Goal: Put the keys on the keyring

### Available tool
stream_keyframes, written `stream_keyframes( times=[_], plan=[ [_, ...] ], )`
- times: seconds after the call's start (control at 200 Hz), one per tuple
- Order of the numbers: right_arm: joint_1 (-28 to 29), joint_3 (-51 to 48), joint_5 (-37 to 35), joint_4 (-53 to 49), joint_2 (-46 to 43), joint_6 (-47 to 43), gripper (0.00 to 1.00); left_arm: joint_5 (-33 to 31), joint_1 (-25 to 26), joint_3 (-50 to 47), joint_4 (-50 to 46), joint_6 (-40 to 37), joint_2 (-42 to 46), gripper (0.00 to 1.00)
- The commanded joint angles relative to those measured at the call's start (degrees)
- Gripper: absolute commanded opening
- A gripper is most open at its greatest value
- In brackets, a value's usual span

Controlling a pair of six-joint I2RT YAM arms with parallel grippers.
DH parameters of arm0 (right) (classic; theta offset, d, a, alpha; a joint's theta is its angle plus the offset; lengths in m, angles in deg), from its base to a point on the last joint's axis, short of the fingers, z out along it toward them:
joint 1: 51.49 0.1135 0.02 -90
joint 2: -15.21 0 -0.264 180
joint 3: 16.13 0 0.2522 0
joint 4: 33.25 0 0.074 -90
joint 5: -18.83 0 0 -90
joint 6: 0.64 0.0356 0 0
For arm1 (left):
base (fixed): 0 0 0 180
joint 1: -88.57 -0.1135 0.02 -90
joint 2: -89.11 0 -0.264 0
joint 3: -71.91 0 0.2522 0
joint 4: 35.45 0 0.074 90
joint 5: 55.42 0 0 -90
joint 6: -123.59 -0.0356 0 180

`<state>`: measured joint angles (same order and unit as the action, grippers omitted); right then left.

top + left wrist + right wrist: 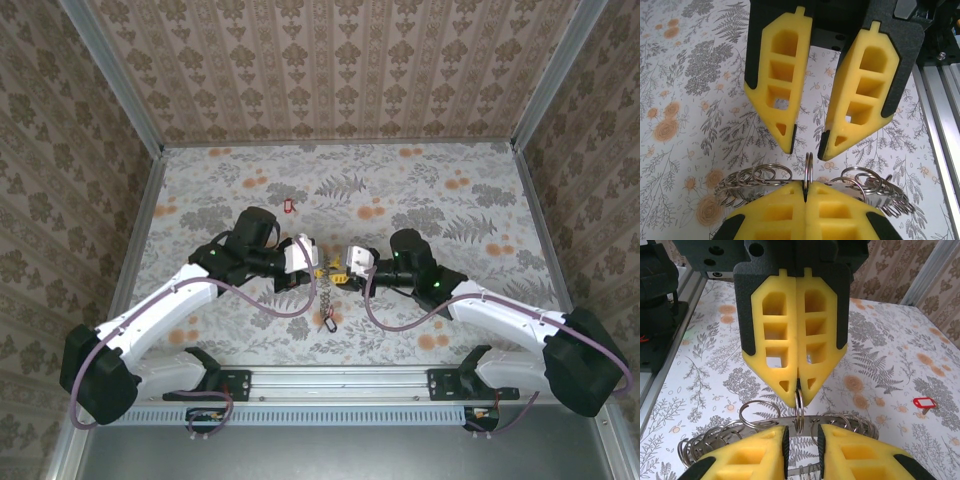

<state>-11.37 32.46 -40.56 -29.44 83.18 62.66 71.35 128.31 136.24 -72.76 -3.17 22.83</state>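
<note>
Keyring (808,162), a thin metal loop, is standing upright mid-table (450,180), its plane running left to right, edge-on toward both arms. The left gripper (805,187) is pinching it with closed fingers, and the right gripper (801,435) is hovering with fingers parted either side of its edge. A red key (923,403) is lying well apart, farther back, its label too small to read.

Table (420,180), centre: pale top printed with grey ferns and orange flowers.
Back wall (340,60), 12 o'clock: beige damask paper.
Left wall (50,180), 9 o'clock: same paper.
Right wall (600,170), 3 o'clock: same paper.
Left post (110,75), 11 o'clock: bare aluminium.
Right post (560,75), 1 o'clock: bare aluminium.
Rail (340,380), 6 o'clock: slotted aluminium along the table's near edge.
Light: even, soft, with faint shadows.
</note>
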Motion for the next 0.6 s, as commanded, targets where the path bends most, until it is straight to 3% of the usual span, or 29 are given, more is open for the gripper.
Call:
stream_keyframes(
  times=[0.0, 0.15, 0.275, 0.37, 0.455, 0.595],
  plan=[
    [0.9, 1.9, -0.9, -1.5, 0.5, -0.7, 0.25, 1.1, 0.5, 2.5, 0.0, -1.2, -0.1, 0.00],
    [1.3, 2.6, -1.3, -0.6, 1.8, 0.4, 0.24, 2.4, 0.7, 2.5, -0.2, -1.7, -0.2, 0.00],
    [1.2, 2.8, -1.5, -0.6, 2.4, 0.6, 0.16, 3.4, 0.7, 2.5, -0.3, -2.5, 0.4, 0.00],
    [1.3, 2.4, -1.4, 0.1, 2.0, 0.9, 0.00, 3.1, 0.6, 1.8, 0.9, -2.3, 1.5, 0.00],
    [1.1, 0.7, -0.8, 3.7, 0.9, 2.8, 0.00, 2.9, 0.3, 0.8, 2.0, -1.6, 2.4, 0.00],
    [0.3, -2.9, 2.0, 14.2, -0.5, 9.6, 0.00, 6.3, -1.1, -1.8, 4.1, -0.9, 4.6, 0.17]
  ],
)
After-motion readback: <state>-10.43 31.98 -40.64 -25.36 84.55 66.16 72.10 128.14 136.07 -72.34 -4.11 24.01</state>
